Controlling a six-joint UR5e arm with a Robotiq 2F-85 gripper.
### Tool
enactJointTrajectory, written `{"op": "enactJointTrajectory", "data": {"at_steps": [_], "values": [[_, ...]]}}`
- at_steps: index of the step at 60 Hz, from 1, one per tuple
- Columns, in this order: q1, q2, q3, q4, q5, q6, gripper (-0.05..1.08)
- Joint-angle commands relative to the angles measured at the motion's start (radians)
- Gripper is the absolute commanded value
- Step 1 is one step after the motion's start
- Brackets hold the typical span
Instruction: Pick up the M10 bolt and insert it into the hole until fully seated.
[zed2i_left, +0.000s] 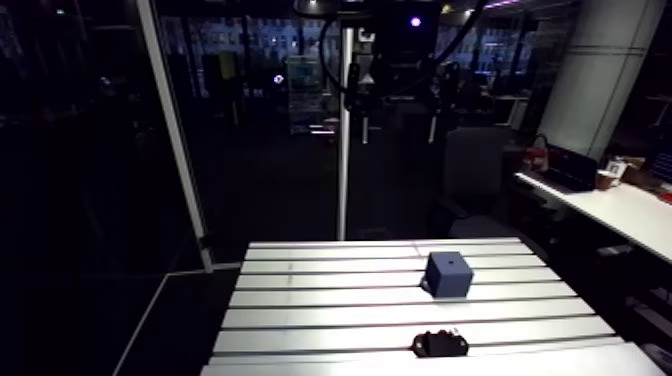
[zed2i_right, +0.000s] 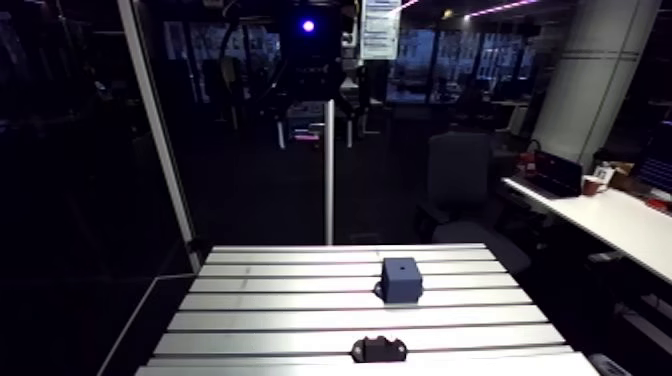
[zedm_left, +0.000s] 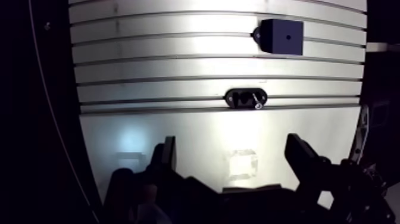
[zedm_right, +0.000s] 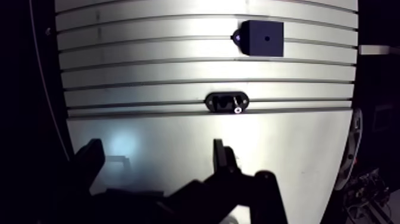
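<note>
The pincer (zedm_left: 232, 146) is hanging high above the slotted aluminium surface (zedm_left: 149, 65), its two fingers standing wide apart with nothing between them. The M10 bolt (zedm_left: 256, 102) is lying slantwise in a small black holder (zedm_left: 237, 98) ahead of the pincer, at the holder's end rather than its middle. Further ahead and well apart from the holder, a dark blue block (zedm_left: 280, 44) is sitting on the surface with the hole (zedm_left: 288, 36) opening in its top face.

The step in hand appears to be the approach for the pick, and nothing is being gripped yet. To do it well, the pincer is probably needing to travel forward until the bolt sits midway between the fingers, then turn at the wrist so the fingers are closing across the shank, not along it. A straight descent with the fingers kept spread should be avoiding the holder's raised walls. Gripping close to the head would be leaving the shank free for the hole. Which end is the head is too small to tell. Since the bolt is lying flat and the hole is facing upward, the grasp should also be allowing a later tilt to vertical.
</note>
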Motion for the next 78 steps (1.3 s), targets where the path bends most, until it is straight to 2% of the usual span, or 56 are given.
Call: {"op": "enactJointTrajectory", "data": {"at_steps": [1,38,51,58,62,65,70,72,78], "values": [[0.003,0.069,-0.088,0.025,0.015,-0.068,0.01],[0.0,0.069,-0.082,0.025,0.017,-0.068,0.01],[-0.013,0.069,-0.064,0.016,0.005,-0.072,0.01],[-0.031,0.069,-0.027,0.014,0.002,-0.111,0.01],[-0.061,0.066,0.013,-0.004,0.003,-0.143,0.01],[-0.111,0.059,0.062,-0.055,0.006,-0.169,0.01],[-0.146,0.051,0.118,-0.129,0.006,-0.201,0.01],[-0.178,0.038,0.169,-0.207,0.011,-0.227,0.01],[-0.204,0.031,0.234,-0.27,0.011,-0.239,0.01]]}}
